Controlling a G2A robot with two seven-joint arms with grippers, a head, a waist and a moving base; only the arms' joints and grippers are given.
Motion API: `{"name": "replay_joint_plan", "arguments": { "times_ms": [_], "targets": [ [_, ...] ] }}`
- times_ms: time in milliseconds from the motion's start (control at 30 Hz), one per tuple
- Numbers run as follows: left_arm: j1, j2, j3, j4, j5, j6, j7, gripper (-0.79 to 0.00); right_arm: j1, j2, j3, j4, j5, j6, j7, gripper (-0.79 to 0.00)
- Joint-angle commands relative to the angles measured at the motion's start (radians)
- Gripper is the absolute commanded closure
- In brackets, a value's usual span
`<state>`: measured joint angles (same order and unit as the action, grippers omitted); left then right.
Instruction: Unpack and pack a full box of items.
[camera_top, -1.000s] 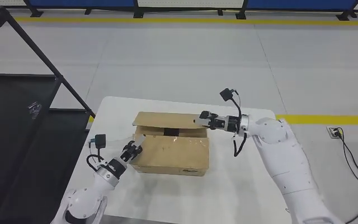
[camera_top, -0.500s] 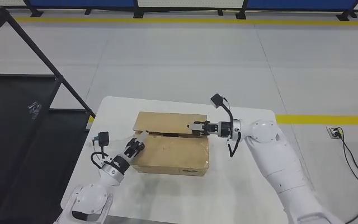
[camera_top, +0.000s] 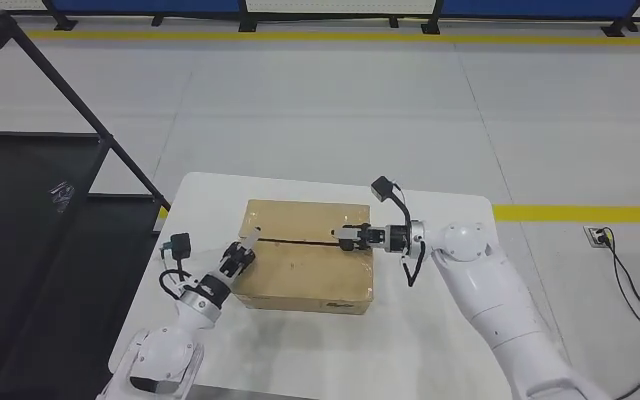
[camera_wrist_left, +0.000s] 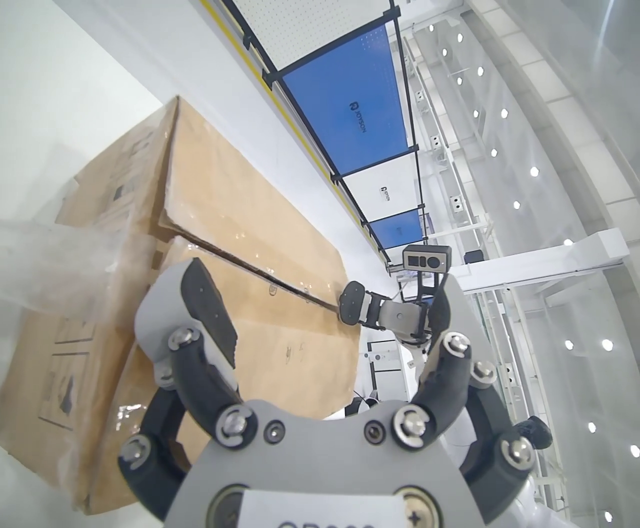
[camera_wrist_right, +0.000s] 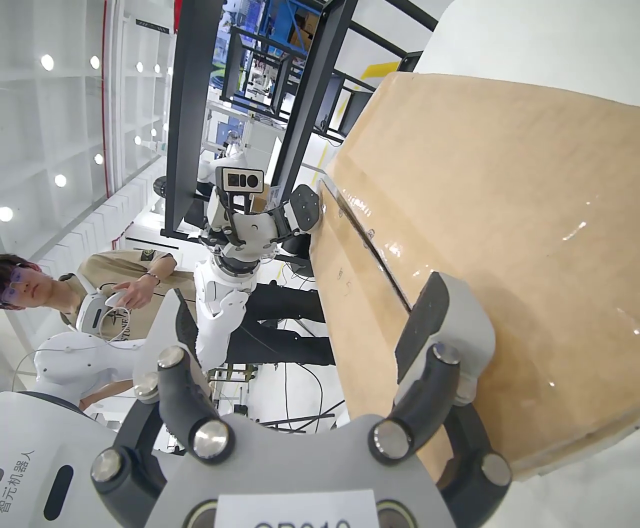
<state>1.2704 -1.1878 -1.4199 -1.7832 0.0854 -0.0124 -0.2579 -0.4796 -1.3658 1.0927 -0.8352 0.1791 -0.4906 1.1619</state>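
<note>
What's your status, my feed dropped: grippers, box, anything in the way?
Both open: left gripper and right gripper at opposite ends of box top. Flaps down, thin seam showing. Nothing blocking.

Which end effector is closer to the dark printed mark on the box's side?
Right. The right end effector is at the end of the box above the printed mark; the left end effector is at the opposite end.

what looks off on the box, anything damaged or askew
On the cardboard box the top seam shows a dark gap rather than closing flush, and loose wrinkled clear tape hangs off the end near the left gripper.
</note>
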Motion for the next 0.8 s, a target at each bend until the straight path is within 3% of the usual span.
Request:
{"name": "replay_joint_plan", "arguments": {
  "times_ms": [0, 533, 767],
  "targets": [
    [0.004, 0.001, -0.013, -0.004, 0.014, -0.003, 0.016, -0.785, -0.008, 0.003, 0.002, -0.008, -0.008, 0.005, -0.012, -0.785],
    [0.109, 0.011, -0.234, -0.041, -0.034, 0.003, 0.109, -0.785, -0.046, 0.021, 0.010, -0.060, -0.052, 0.007, -0.041, -0.785],
    [0.111, 0.012, -0.239, -0.043, -0.028, 0.002, 0.109, -0.785, -0.046, 0.021, 0.010, -0.060, -0.052, 0.007, -0.041, -0.785]
  ]
}}
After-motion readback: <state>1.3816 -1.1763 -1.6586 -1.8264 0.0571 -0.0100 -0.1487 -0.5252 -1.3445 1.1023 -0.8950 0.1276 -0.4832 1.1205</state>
